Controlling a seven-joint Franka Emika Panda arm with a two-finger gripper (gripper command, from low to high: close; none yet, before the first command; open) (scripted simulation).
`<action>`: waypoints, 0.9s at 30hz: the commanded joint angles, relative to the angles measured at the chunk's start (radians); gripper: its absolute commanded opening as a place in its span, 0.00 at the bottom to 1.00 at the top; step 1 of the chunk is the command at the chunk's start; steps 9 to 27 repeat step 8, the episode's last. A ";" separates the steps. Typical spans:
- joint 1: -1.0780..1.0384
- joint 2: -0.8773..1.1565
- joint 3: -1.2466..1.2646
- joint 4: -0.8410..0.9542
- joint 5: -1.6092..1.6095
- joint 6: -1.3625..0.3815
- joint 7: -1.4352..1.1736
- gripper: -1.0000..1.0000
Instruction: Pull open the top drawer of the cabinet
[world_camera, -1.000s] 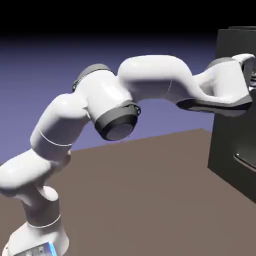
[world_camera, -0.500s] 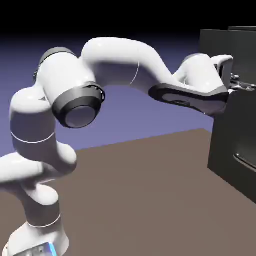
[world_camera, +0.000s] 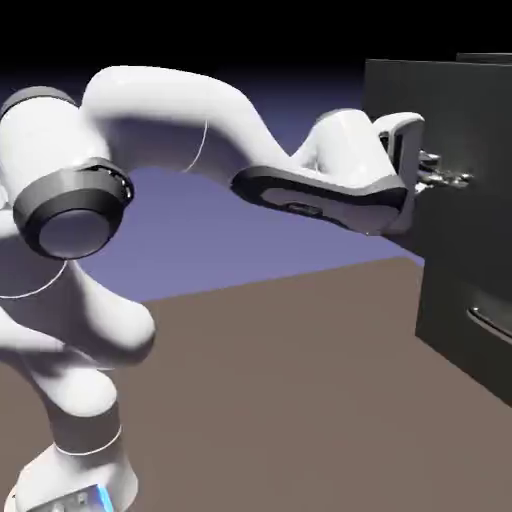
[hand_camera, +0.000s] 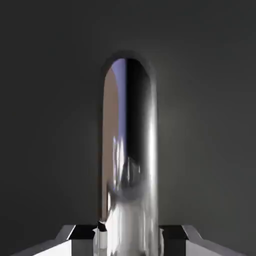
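The end effector (world_camera: 440, 180) is closed on the handle (hand_camera: 129, 150) of the top drawer (world_camera: 480, 130), its two fingertips pinching the shiny bar from either side. That drawer stands well out from the cabinet (world_camera: 450, 325), jutting over the near left edge of its lower front, high above the bench (world_camera: 270, 390). The smooth, rounded bar could slip from the fingertips if the arm pulls at an angle; pulling too far might jam the drawer or jolt the cabinet. No brands, labels or writing can be read.
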 joint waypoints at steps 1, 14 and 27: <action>-0.036 0.010 0.031 -0.021 0.000 0.000 0.002 0.00; -0.186 0.075 0.156 -0.119 0.015 0.012 -0.010 1.00; -0.186 0.075 0.156 -0.119 0.015 0.012 -0.010 1.00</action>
